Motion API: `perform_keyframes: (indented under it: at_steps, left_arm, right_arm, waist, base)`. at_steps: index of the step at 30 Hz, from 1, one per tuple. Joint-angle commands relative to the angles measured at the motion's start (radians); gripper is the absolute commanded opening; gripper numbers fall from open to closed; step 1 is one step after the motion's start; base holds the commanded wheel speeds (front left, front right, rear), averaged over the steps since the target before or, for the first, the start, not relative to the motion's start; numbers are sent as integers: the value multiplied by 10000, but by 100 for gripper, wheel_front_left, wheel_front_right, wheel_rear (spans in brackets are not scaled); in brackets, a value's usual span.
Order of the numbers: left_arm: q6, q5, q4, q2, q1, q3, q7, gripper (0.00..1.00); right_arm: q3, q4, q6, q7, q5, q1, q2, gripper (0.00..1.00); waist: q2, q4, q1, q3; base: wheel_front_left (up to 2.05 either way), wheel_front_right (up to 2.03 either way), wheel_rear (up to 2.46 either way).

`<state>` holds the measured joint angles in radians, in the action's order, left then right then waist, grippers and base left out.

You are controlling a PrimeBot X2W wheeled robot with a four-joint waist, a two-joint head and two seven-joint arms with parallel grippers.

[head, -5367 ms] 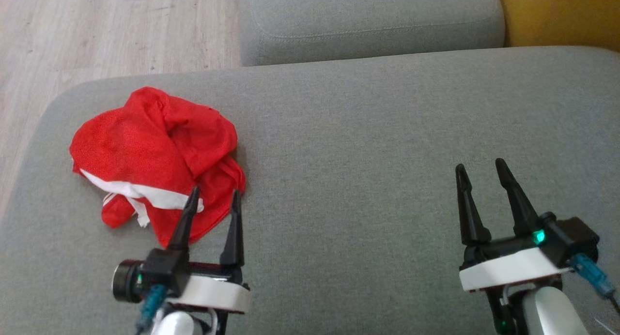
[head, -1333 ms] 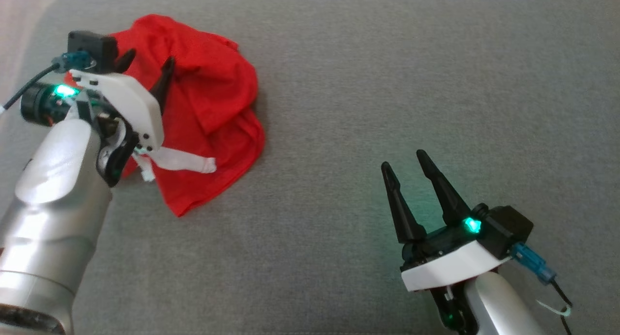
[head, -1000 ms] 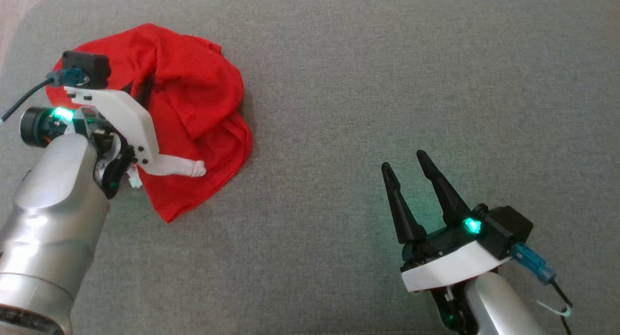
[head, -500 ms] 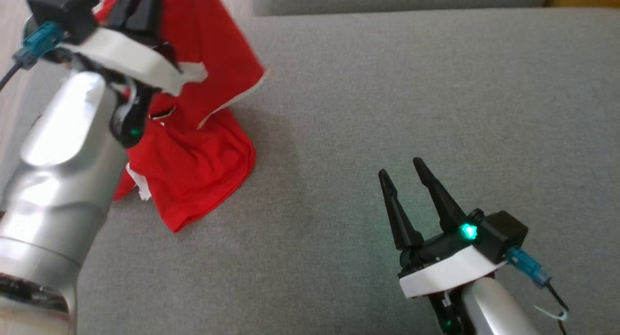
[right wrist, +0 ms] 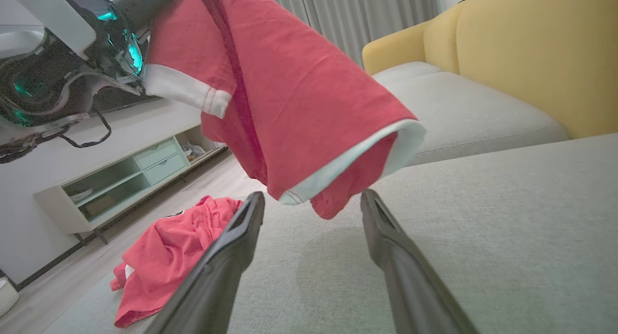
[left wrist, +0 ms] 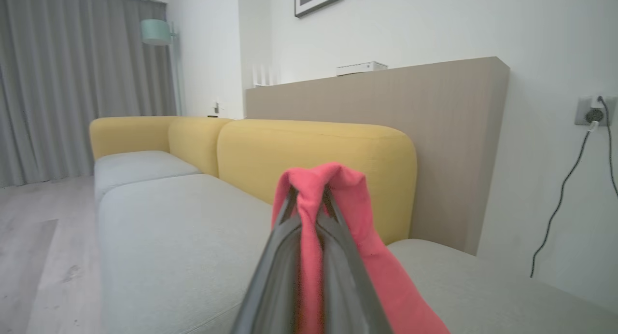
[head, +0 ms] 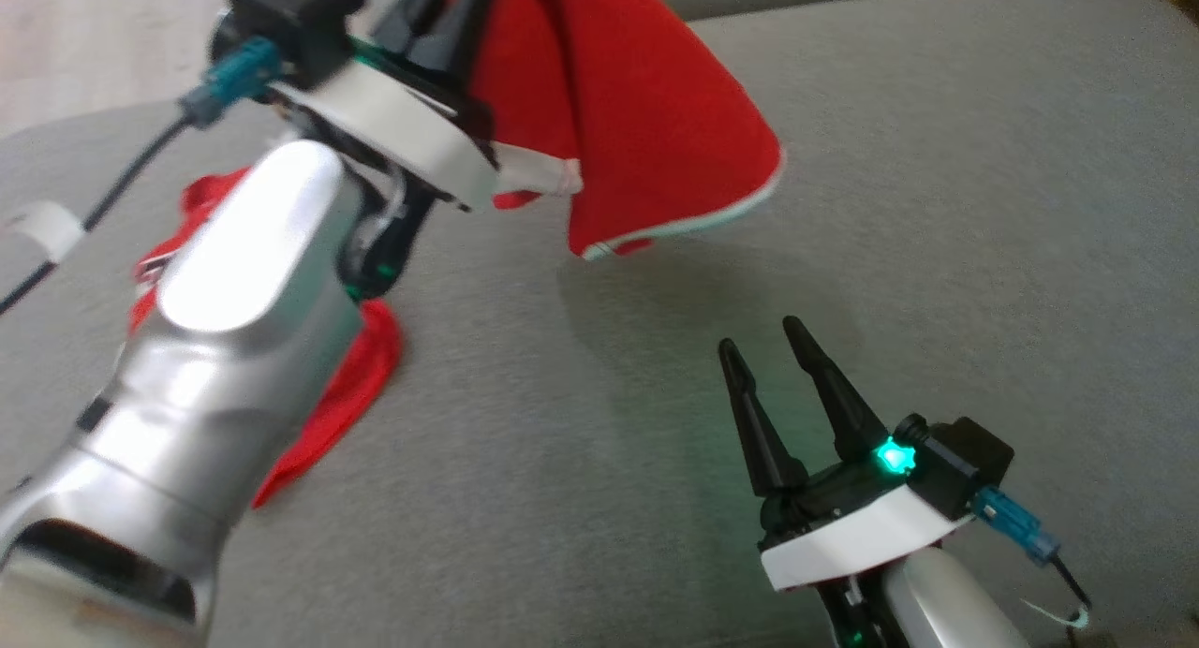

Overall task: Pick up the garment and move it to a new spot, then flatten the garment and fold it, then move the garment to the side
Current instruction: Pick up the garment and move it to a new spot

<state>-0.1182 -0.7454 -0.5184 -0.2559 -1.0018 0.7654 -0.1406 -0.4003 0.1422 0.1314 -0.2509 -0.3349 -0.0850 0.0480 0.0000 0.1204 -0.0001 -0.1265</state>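
Note:
My left gripper (head: pixel 450 25) is raised at the upper left of the head view, shut on the red garment (head: pixel 646 114). The garment has white trim and hangs from the fingers clear of the grey sofa seat (head: pixel 937 208). The left wrist view shows the red garment (left wrist: pixel 350 189) pinched between the left gripper's (left wrist: pixel 309 196) closed fingers. More red cloth (head: pixel 361 376) lies on the seat under the left arm; I cannot tell whether it is joined to the hanging part. My right gripper (head: pixel 762 337) rests open and empty low on the right. In the right wrist view the hanging garment (right wrist: pixel 299 92) dangles just above the right gripper (right wrist: pixel 311 199).
The yellow sofa backrest (left wrist: pixel 314 150) runs behind the grey seat. Wooden floor (head: pixel 84 39) lies past the seat's left edge. A low pale cabinet (right wrist: pixel 120 179) stands across the room. Open grey seat (right wrist: pixel 507 218) stretches to the right of the hanging cloth.
The left gripper has closed on the garment and lifted it up and to the right, off the seat. The head view has shifted too. The right gripper stays open in place.

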Motion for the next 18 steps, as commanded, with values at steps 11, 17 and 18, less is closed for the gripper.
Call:
perform_keyframes:
  at_steps: [11,17,18]
  left_arm:
    - [324,568,-538,767,-960,546,31,100]
    - [183,833,-1536,658,-976,872,-327,100]
    - [170,886,-1663,594,-982,896,-424,100]
  right_arm:
    - [-516,-659,-7,-109,-422,-534,22,100]
    - [-469,-754,-7,-109,-471,-490,22,100]
    - [-412,-746,-7,-109,-451,-469,22,100]
  waist:
    - [0,2341,1,-903]
    - [0,2464,1,-997]
    - [0,2378,1,-970]
  base:
    - [0,0,0]
    - [0,0,0]
    - [0,0,0]
